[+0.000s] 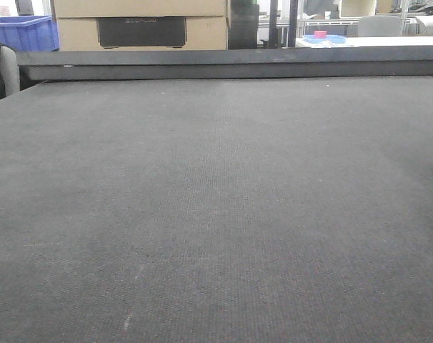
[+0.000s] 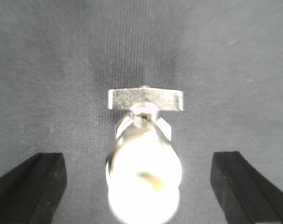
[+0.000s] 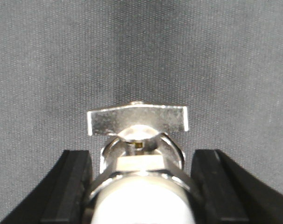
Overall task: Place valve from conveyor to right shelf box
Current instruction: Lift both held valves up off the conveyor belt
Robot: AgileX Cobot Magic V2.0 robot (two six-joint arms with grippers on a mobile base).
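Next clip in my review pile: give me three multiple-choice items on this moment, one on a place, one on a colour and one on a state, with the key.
1. Where is the valve in the left wrist view?
A. on the dark grey conveyor
B. on a wooden shelf
C. in a metal sink

2. What colour is its T-handle?
A. red
B. shiny silver
C. blue

3. How is the left hand?
A. shut on the valve
B. open
C. out of view

Key:
1 A: woven grey belt lies all around it.
2 B: the bar gleams like bare metal.
3 B: both black fingers stand apart from the valve, with belt showing between.
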